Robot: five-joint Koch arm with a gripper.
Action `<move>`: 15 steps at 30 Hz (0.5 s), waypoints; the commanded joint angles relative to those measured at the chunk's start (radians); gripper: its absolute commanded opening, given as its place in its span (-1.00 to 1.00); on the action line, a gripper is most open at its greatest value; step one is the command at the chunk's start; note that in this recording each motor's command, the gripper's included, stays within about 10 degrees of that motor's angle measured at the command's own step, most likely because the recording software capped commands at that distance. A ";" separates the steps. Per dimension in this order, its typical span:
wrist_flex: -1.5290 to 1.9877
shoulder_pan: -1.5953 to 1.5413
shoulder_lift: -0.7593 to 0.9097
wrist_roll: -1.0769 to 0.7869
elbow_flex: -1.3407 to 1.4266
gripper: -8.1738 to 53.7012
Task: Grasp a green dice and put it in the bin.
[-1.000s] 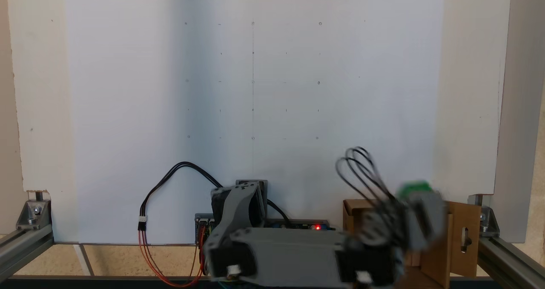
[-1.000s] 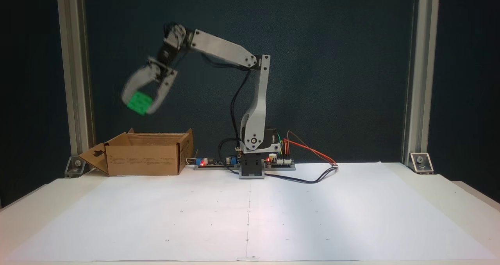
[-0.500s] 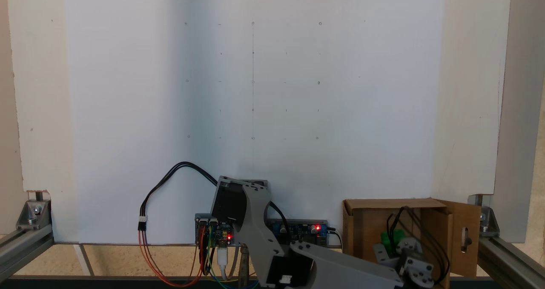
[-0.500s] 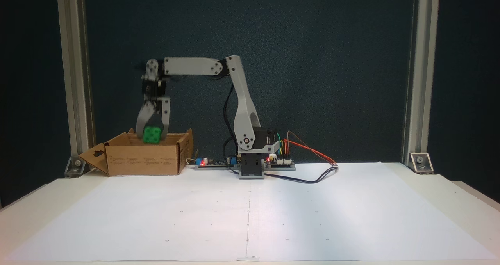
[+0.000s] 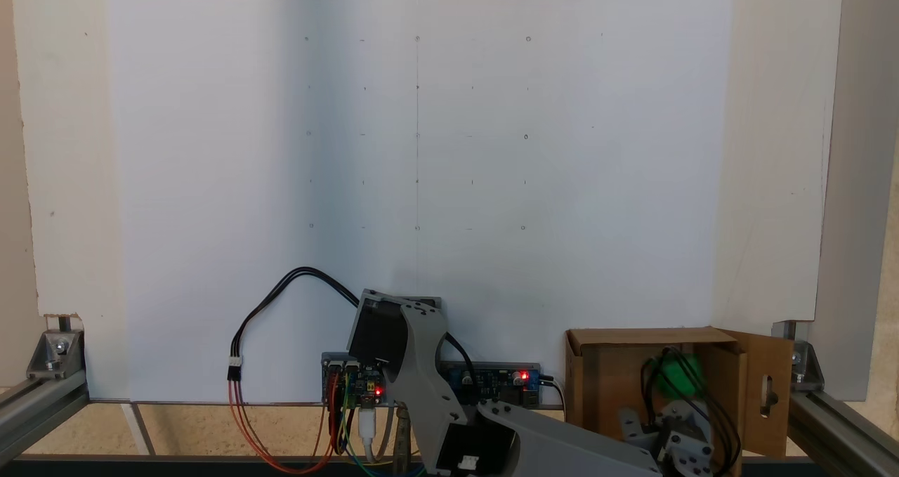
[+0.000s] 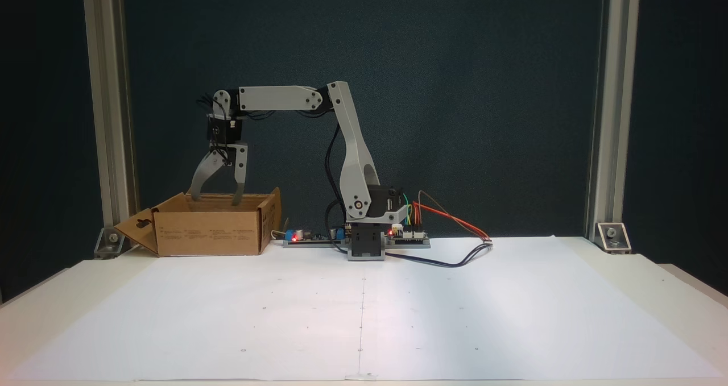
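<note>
Both fingers point(image 6: 196, 182) now spread, green dice point(image 5: 678, 377) dropped into bin point(image 6: 210, 232)

Large white paper sheet point(image 6: 364, 312) marked with small dots, covering the pale surface point(image 6: 677, 281), grey aluminium frame posts point(image 6: 606, 107) at its far corners
</note>
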 commanded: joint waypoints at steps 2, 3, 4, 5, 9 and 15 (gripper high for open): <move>-0.066 -0.015 0.133 0.064 -0.029 0.44; -0.071 -0.032 0.175 0.120 -0.029 0.47; -0.072 -0.060 0.213 0.184 -0.029 0.54; -0.072 -0.112 0.273 0.233 -0.029 0.57; -0.071 -0.351 0.387 0.389 -0.029 0.57; -0.071 -0.776 0.476 0.638 -0.012 0.71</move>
